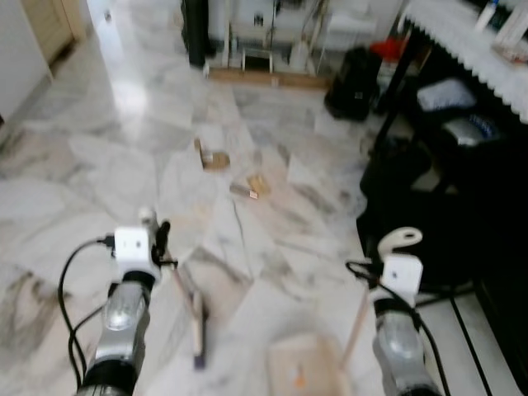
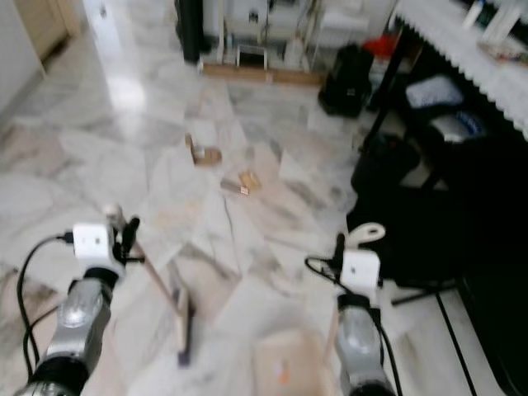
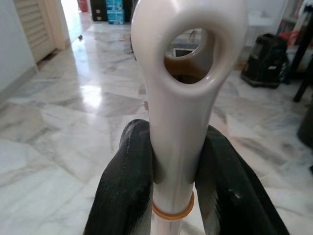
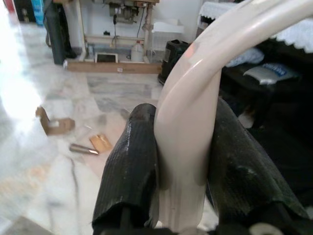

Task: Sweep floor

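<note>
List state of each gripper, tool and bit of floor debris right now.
left gripper: shut on the broom handle, held upright.
right gripper: shut on the dustpan handle.
dustpan: resting on the floor between the arms.
cardboard scrap: lying on the floor ahead, unswept.
wood bits: loose on the floor, unswept.

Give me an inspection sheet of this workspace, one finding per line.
Surface: glossy white-grey marble floor, glare near the doorway.
Job's things: cream plastic broom handle with hanging hole in left end effector; cream dustpan handle in right end effector; tan dustpan tray low on floor.
Clutter: brown cardboard scrap; small tan scraps beside it.
End effectors: both shut on their handles.
Cables: black cable looping off left wrist; black cable at right wrist.
Surroundings: black bag, dark table with white lace cloth, wooden door.
</note>
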